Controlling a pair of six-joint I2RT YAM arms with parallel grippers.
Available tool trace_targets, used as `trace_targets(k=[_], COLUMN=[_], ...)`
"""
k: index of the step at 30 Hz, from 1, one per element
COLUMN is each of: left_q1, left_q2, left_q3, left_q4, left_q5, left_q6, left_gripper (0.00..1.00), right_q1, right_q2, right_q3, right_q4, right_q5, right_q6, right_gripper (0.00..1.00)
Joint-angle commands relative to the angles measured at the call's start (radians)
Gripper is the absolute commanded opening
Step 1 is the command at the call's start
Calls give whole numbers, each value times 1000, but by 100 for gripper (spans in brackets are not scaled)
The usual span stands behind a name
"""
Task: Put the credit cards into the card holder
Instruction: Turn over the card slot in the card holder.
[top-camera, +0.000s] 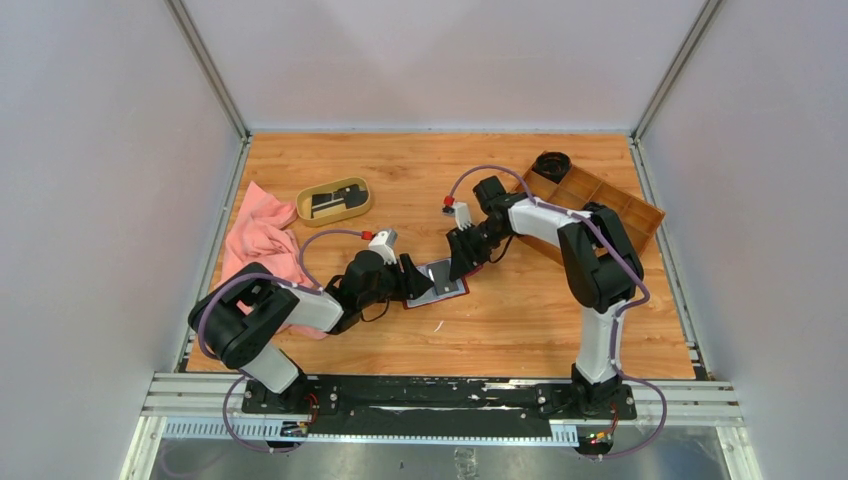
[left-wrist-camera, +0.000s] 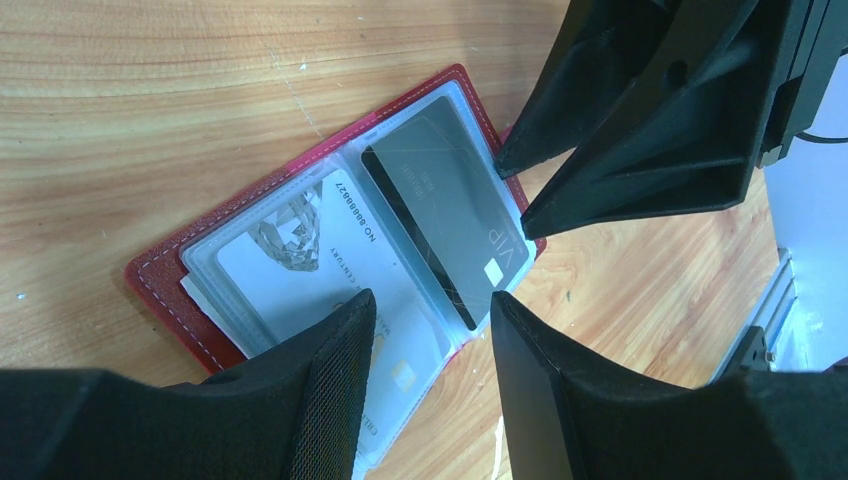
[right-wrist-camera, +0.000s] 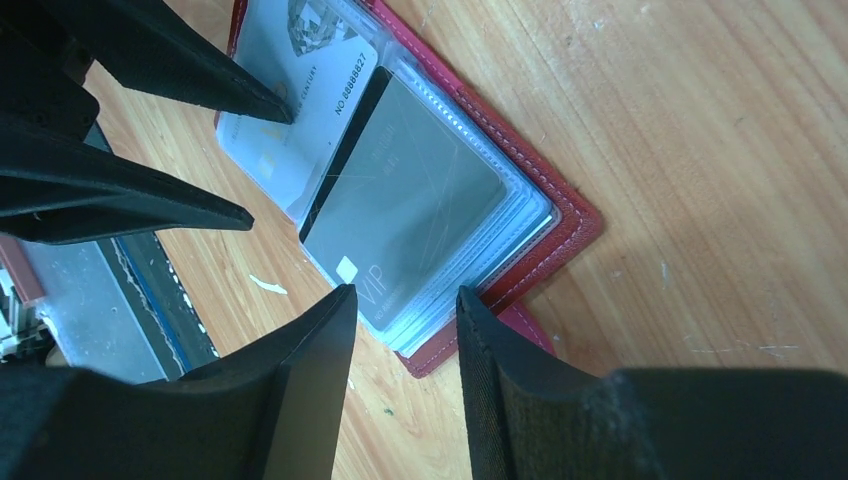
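The card holder (left-wrist-camera: 165, 270) lies open and flat on the wooden table (top-camera: 520, 340), a little in front of the middle, between the two arms. Its cover is dark red leather with pale stitching along the edge, and clear plastic pockets are fanned inside. One page shows a white card (left-wrist-camera: 290, 260) with a number printed along its edge and a faceted grey figure. The facing page shows a dark grey card (left-wrist-camera: 440, 190) with a black stripe and "VIP" near a corner.

The left gripper (left-wrist-camera: 430, 300) hangs over the near edge of the holder, jaws apart and nothing pinched between them; one finger sits over the white card's page. The right gripper (right-wrist-camera: 405, 292) comes from the opposite side, jaws also parted and holding nothing, its tips just at the dark card's outer short edge.

Farther back on the left a pink cloth (top-camera: 255, 240) lies crumpled, and beside it an oval tan dish (top-camera: 303, 207) holds more black cards (top-camera: 335, 200). At the far right stands a brown wooden tray (top-camera: 600, 200).
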Motion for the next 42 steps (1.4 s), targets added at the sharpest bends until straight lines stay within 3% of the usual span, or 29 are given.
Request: trace_targets(k=[1,14,22,30,42], left_q1=[8,13,71,89,135], left_q2=[31,71,55,86,241], left_q3=[-24,-30,-142,-172,-219], left_q4=[-106,-32,243,397,677], left_q5=[-21,30,105,149,195], left_q6=[27,8,-113,-180,-285], left_gripper=[53,53,59,70,69], right_q1=[-10,-10,-3,74,86], right_q2=[60,75,28,45,40], right_q3=[7,21,23,39,37], right_q4=[-23,-26,0,15,20], right_q5=[-7,-287,-388,-402,-416], right_q6=[23,68,106,127,115], right_gripper=[46,43,43,43,43])
